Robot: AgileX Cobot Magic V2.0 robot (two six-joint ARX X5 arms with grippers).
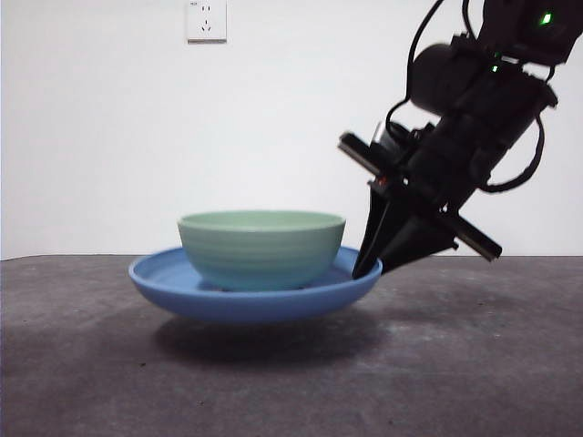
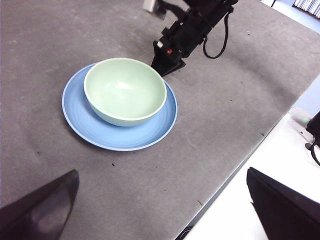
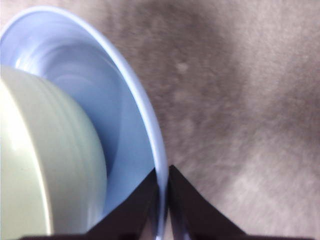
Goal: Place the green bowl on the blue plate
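Two dishes are held stacked just above the middle of the grey table (image 2: 230,105): the green bowl (image 1: 261,248) stands upright inside the blue plate (image 1: 173,289), its base on the plate's floor and set a little off-centre. The right gripper (image 1: 368,269) reaches down at a slant from the upper side of the front view, and its two black jaws are pinched almost together on the blue plate's upturned rim, one jaw inside the rim and one outside, just beside the green bowl but not touching it. The left gripper (image 2: 160,210) hangs high above the table, well apart from the dishes, its jaws spread wide and holding nothing. A white wall socket (image 1: 206,20) shows on the wall behind.
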